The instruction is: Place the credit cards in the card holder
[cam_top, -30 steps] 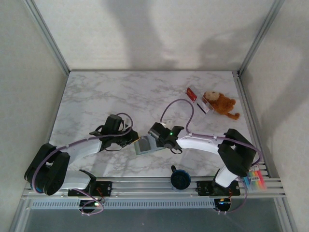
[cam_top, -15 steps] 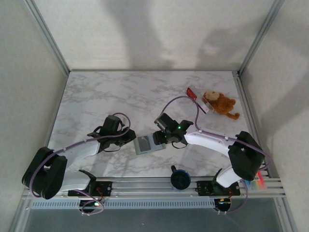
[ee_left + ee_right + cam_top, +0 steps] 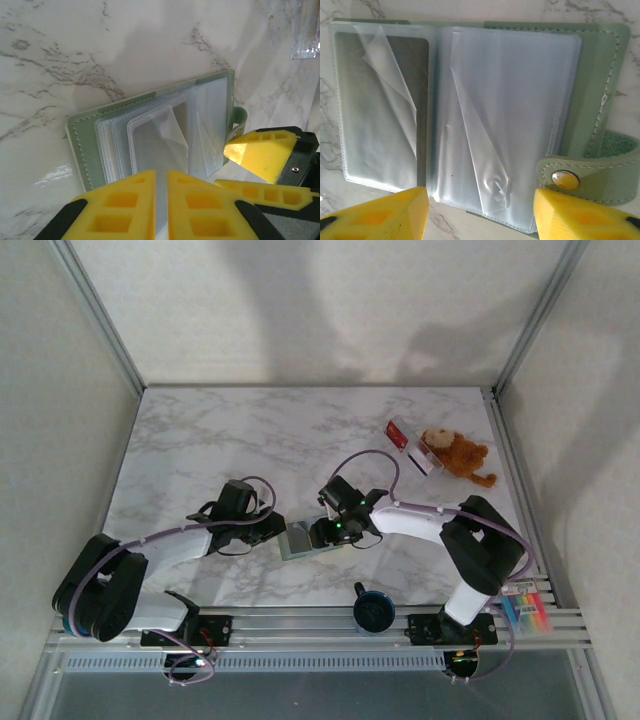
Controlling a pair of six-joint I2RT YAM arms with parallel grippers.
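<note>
Two hands at lower centre of the top view, meeting over the card holder (image 3: 299,539) on the marble counter (image 3: 220,440).

Farthest left, left hand (image 3: 277,532) stretched in from the lower left, at the holder's left edge. From the left wrist, yellow fingers (image 3: 125,205) at the bottom of the frame, pressed nearly together with nothing between them. Above those, holder lying open and flat, with the grey-green stitched cover along the left, stacked transparent pockets in the middle and one pocket corner curled up. At the right edge of that frame, yellow fingers of the other arm just beside the holder's strap.

Next to the right in the top view, right hand (image 3: 323,531) angled in from the lower right, at the holder's right edge. From the right wrist, fingers (image 3: 375,215) spread wide at the two bottom corners, gripping nothing, the open holder lying above and between them. Seemingly just clear of the sleeves, though contact hard to judge. Snap strap (image 3: 590,172) with a brass stud at lower right.

Further right, in the upper right of the top view, credit cards (image 3: 400,434) on the counter, well apart from the holder. Red one to the left, paler one just beside a brown plush toy (image 3: 458,455). Bottom centre, dark blue mug (image 3: 373,610). Bottom right, coloured markers (image 3: 528,616).
</note>
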